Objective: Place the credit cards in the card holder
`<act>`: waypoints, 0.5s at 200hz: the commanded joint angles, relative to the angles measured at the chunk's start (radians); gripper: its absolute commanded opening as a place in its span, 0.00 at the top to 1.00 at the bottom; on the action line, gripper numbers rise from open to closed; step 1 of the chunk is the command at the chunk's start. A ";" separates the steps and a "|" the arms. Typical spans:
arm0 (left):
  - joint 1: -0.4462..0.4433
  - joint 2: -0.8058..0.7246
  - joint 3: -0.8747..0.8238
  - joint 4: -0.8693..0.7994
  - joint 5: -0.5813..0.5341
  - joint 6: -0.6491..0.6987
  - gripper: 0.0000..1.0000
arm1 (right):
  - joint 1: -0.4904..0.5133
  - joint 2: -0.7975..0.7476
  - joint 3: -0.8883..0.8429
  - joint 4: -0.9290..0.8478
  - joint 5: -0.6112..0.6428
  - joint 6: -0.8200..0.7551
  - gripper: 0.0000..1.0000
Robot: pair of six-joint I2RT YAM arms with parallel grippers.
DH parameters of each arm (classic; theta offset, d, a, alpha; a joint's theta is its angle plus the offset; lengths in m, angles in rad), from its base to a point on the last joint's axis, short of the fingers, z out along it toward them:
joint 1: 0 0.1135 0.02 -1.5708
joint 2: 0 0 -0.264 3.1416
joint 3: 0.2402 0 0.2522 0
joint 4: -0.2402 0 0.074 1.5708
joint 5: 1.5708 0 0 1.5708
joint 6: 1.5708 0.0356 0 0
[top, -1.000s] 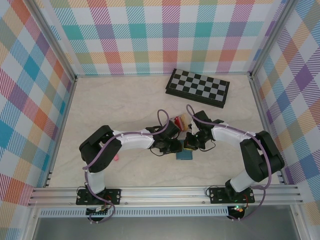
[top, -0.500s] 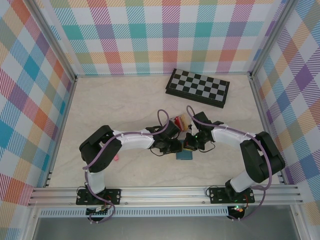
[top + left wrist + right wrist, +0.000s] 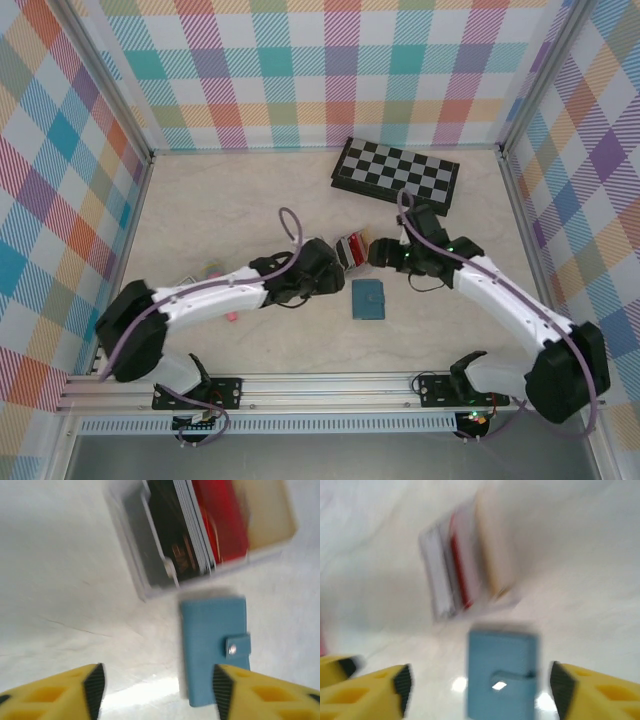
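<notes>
Gripper state first: left gripper (image 3: 157, 690) is spread wide with nothing in it. Right gripper (image 3: 479, 687) is the same, wide and empty.

Outward from there, everything relative to the grey tray (image 3: 131, 535):

- **Grippers:** the left gripper sits just off the tray's left end and the right gripper just off its right end, so they flank it. Neither arm is clearly nearer. My call is left for the dark cards, right for the tan one.
- **Cards:** the credit cards (image 3: 220, 525) stand on edge inside the tray, packed side by side. Dark is at the left end, then a grey-white bunch, then red, then tan at the right end.
- **Card axis:** their faces look roughly toward the two grippers. Their top edges run from the tray's near wall to its far wall.
- **Pick:** I'd say it needs the finger line turned along the tray's length, so the fingers pinch one card by its faces from above.
- **Holder:** the card holder (image 3: 212, 645) lies flat on the table (image 3: 230, 210) on the near side of the tray. It is close by, with a sliver of table between them in the top view. Its long axis points at the tray.
- **Holder state:** the snap tab (image 3: 239, 647) on one long edge looks fastened. It's folded shut, so I can't see the slots or whether anything is inside.

Judgement: the holder has to be opened before a card goes in.
</notes>
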 commanded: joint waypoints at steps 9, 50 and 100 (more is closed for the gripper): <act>0.097 -0.148 -0.059 -0.169 -0.350 0.108 0.23 | -0.096 -0.013 -0.028 -0.078 0.572 -0.036 0.03; 0.391 -0.267 -0.164 -0.060 -0.588 0.306 0.00 | -0.214 0.074 -0.246 0.477 0.618 -0.391 0.00; 0.613 -0.281 -0.460 0.540 -0.486 0.660 0.00 | -0.295 0.202 -0.418 1.000 0.381 -0.538 0.00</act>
